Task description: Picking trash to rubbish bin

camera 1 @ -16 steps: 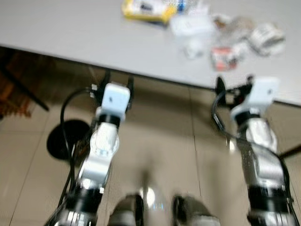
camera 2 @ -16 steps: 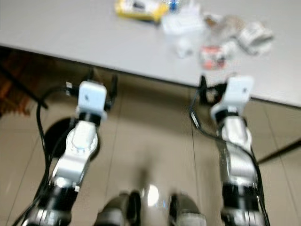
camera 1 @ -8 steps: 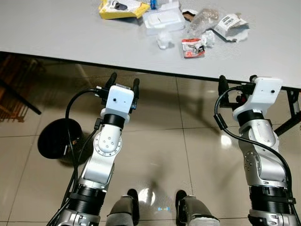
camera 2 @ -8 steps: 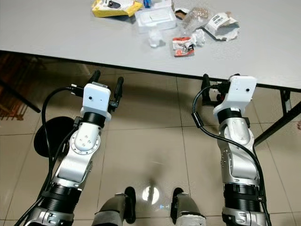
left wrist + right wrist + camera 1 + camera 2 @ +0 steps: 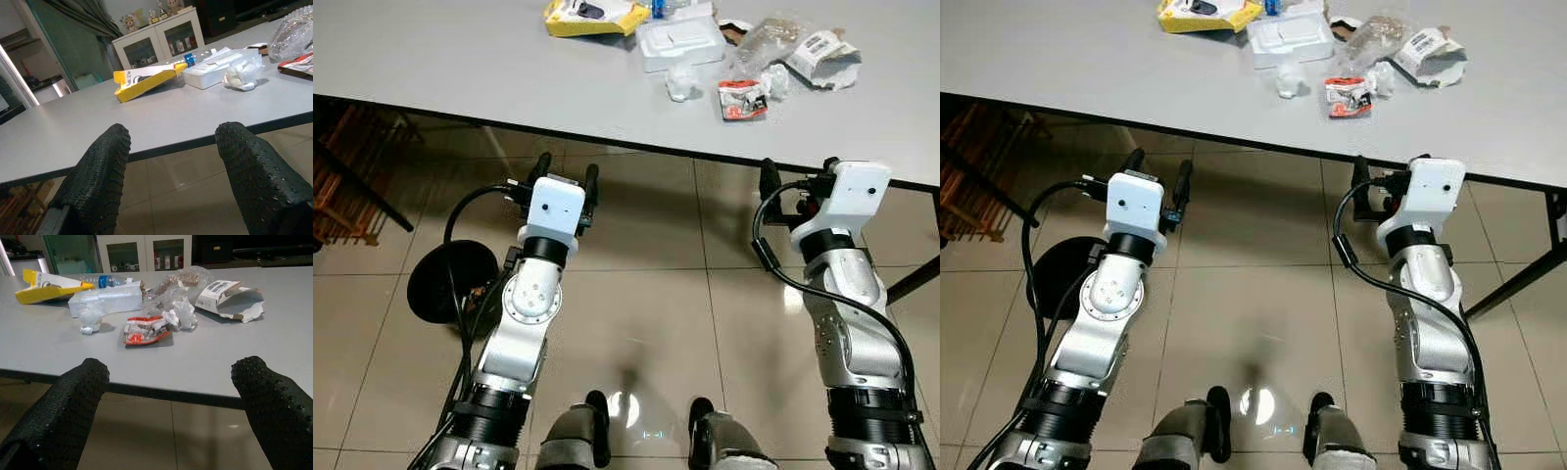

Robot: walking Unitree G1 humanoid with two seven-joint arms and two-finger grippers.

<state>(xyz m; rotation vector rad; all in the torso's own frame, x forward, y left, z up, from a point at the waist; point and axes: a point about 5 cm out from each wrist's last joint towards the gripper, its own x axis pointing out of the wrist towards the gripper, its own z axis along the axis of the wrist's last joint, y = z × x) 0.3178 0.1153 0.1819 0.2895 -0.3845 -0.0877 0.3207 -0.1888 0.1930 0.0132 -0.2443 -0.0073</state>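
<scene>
I count one grey table [image 5: 460,69] ahead of me, its far side strewn with trash: one yellow packet [image 5: 594,17], one white foam box [image 5: 680,41], two crumpled white wads [image 5: 682,84], one red wrapper [image 5: 741,98], one clear plastic bag [image 5: 773,36] and one torn white carton [image 5: 822,54]. One black bin [image 5: 445,284] stands on the floor at my left.

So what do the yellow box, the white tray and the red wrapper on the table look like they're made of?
The yellow box looks like matte printed cardboard, with flat folded panels. The white tray seems to be foam or thin plastic; the pictures leave that open. The red wrapper looks like glossy plastic film, crinkled and catching light.
</scene>
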